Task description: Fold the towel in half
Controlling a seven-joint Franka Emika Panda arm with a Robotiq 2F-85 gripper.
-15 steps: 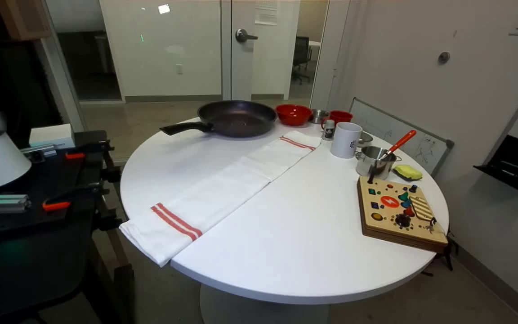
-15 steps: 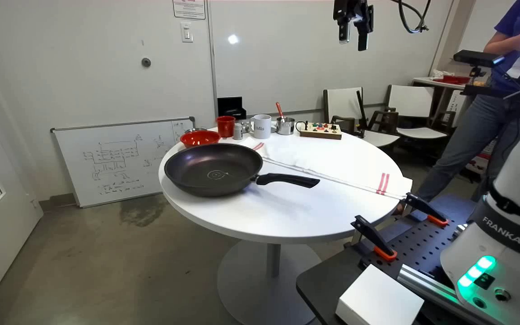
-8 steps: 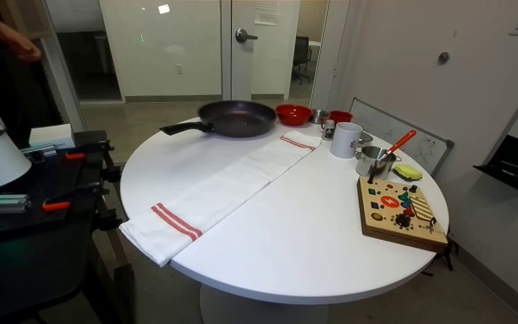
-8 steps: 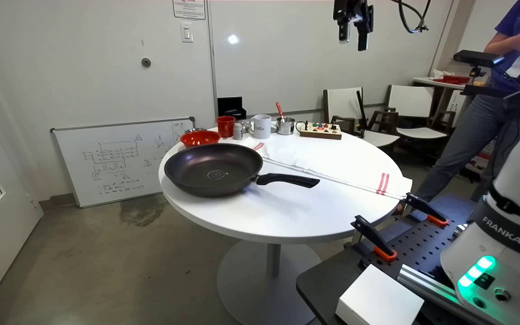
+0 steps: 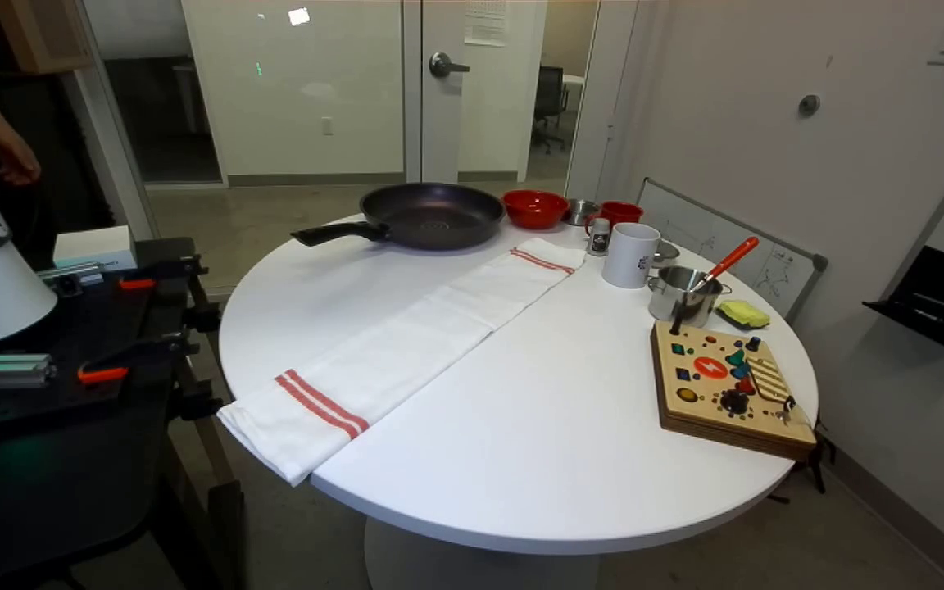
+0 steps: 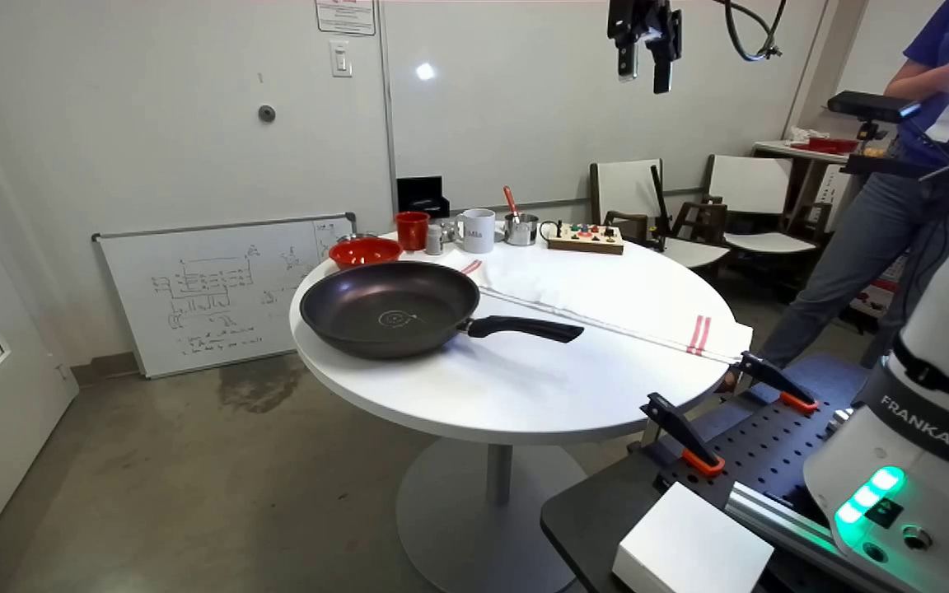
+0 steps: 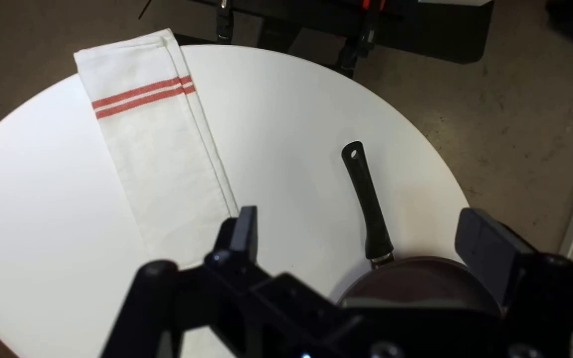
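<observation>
Round white table (image 5: 554, 459): red-striped dish towel (image 5: 402, 348) lies beside frying pan (image 6: 392, 309). Your claw (image 6: 645, 82) hangs higher than pan, wide apart, empty. Fold seems not begun; you should go down, pinch towel end farthest from pan.

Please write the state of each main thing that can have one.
Fingers: open, holding nothing
Striped towel: stretched out, one end overhanging the round table
Frying pan: upright, uncovered
Steel pot: uncovered, utensil leaning inside
White mug: upright
Red bowl: upright
Red mug: upright
Robot light: green
</observation>
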